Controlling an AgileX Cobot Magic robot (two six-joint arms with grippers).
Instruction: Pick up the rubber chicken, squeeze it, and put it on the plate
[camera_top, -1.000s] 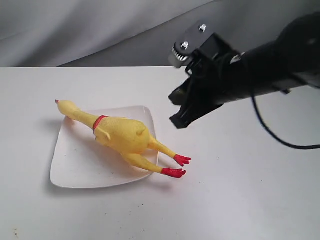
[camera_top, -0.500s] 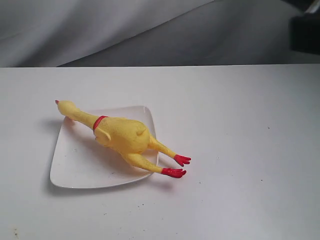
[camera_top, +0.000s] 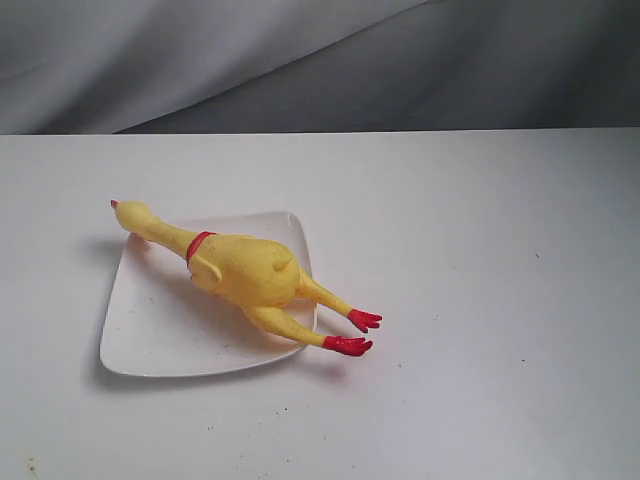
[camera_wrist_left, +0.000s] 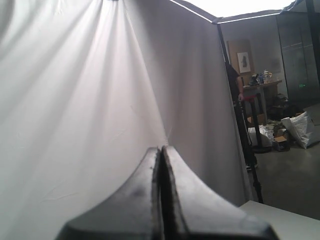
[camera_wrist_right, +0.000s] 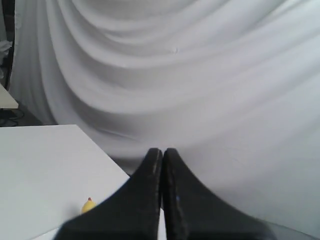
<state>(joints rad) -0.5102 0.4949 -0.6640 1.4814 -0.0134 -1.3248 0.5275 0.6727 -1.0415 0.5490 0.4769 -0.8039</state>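
The yellow rubber chicken (camera_top: 245, 270) lies across the white plate (camera_top: 160, 330) at the left of the exterior view. Its head hangs past the plate's far left corner and its red feet (camera_top: 355, 333) rest past the right edge on the table. No arm shows in the exterior view. My left gripper (camera_wrist_left: 161, 150) is shut and empty, raised and facing the white curtain. My right gripper (camera_wrist_right: 162, 151) is shut and empty too, held well away from the table. Beside its fingers the chicken's yellow head (camera_wrist_right: 88, 205) peeks out; the rest is hidden.
The white table (camera_top: 480, 300) spreads to the right of the plate, with grey-white curtain behind it. The left wrist view looks past the curtain edge into a room with a stand (camera_wrist_left: 250, 130) and clutter on the floor.
The right arm, which hung above the table to the right of the chicken one second ago, has pulled up and out of the exterior view. Chicken and plate have stayed put.
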